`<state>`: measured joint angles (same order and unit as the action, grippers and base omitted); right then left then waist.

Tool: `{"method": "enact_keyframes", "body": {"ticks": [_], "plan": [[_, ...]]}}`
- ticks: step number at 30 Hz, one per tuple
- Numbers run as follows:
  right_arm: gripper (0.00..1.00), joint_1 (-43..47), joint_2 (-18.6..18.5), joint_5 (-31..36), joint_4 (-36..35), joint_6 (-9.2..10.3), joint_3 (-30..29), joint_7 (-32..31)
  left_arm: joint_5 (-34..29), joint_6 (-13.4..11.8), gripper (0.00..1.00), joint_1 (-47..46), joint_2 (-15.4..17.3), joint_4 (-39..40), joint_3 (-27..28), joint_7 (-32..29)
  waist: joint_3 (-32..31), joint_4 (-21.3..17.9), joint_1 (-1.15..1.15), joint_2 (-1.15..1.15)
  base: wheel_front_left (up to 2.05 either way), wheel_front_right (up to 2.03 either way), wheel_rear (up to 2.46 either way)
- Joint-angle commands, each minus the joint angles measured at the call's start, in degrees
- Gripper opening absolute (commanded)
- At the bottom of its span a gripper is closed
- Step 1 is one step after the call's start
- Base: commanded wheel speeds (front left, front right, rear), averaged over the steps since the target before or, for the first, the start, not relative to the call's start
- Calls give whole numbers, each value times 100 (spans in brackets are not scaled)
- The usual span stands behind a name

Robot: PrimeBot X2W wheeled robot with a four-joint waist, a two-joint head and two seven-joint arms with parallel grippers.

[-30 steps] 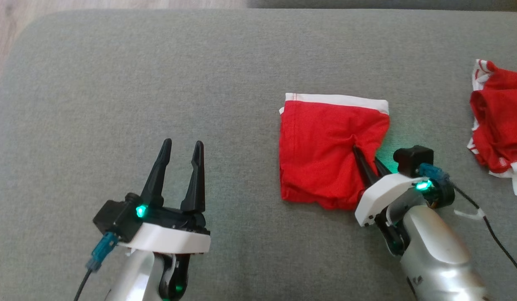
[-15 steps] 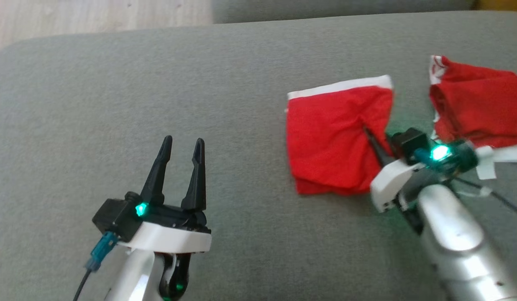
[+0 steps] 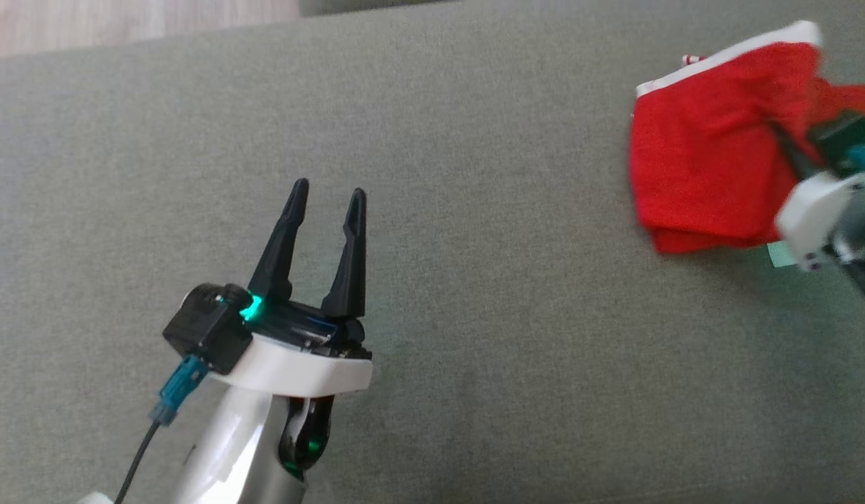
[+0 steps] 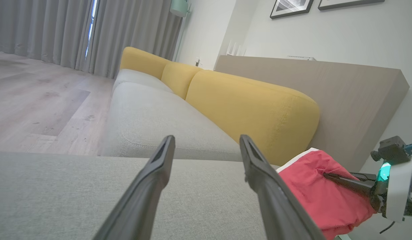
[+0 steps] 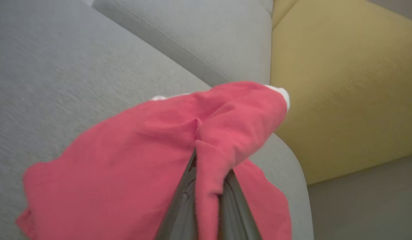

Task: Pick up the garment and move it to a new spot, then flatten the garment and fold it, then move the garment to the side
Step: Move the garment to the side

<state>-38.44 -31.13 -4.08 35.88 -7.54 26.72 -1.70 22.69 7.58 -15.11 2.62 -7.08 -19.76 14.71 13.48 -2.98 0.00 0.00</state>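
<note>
Right gripper fingers pinch one ridge of the folded red garment; dragging may undo the fold or let the cloth slip free. Left gripper fingers stand wide, empty.

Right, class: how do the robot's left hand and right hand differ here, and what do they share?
The left hand has its fingers apart, holding nothing; the right hand is shut on the red garment. The left hand sits over bare grey cushion, clear of the garment; the right hand pinches its cloth into a ridge. Both have two long dark fingers.
</note>
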Motion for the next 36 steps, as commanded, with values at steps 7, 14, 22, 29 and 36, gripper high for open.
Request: {"method": "enact_keyframes", "body": {"ticks": [7,14,22,29,36], "plan": [[0,-295,-809,-395,367,5,363,-212,-63,-9,100,-372,26,197,62,29,387,39,0,0,0,0,0],[0,-538,-1067,-276,822,5,366,-295,-62,-9,100,-433,26,165,57,29,516,173,0,0,0,0,0],[0,-746,-1121,119,1136,5,272,-248,-54,-9,100,-413,26,156,90,29,510,268,0,0,0,0,0],[100,-773,-932,209,1303,5,1,-186,-54,-9,100,-399,26,143,139,29,479,254,0,0,0,0,0],[100,-810,-769,344,1260,5,-416,-125,-68,-9,100,-349,26,95,229,29,311,192,0,0,0,0,0]]}}
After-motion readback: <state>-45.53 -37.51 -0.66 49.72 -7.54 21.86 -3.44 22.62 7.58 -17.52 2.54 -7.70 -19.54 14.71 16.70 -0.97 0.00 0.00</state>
